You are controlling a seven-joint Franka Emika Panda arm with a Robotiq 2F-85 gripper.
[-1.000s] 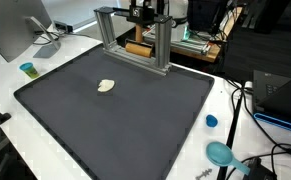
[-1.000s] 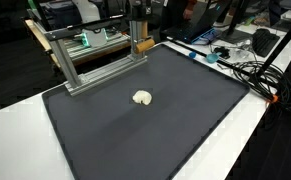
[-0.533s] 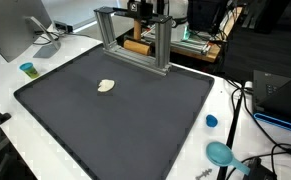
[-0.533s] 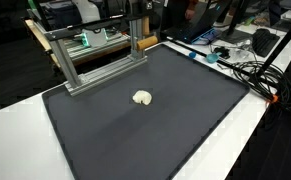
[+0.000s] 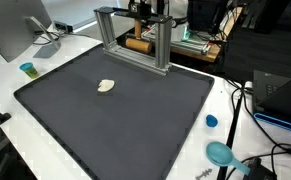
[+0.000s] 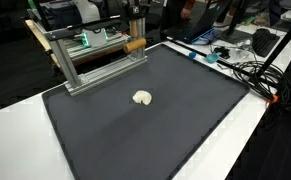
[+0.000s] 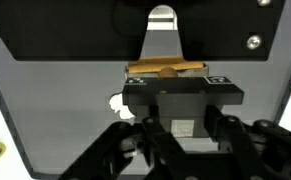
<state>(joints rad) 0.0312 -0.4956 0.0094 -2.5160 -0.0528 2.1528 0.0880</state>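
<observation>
gripper (image 6: pixel 135 36) half hidden behind frame (image 6: pixel 65 65), jaws unclear

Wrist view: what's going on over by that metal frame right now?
The gripper hangs over the metal frame at the back edge of the black mat. A tan rod lies crosswise by the frame's top bar; whether the gripper holds it cannot be told. A small white lump sits alone on the mat.

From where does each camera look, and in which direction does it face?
Exterior view: high before the mat, facing the metal frame; the arm shows behind it.
Exterior view: high off a mat corner, facing diagonally toward the frame; arm at top.
Wrist view: looks down on the wooden stick; dark jaws along the bottom.
Shared: all show stick and white lump.
</observation>
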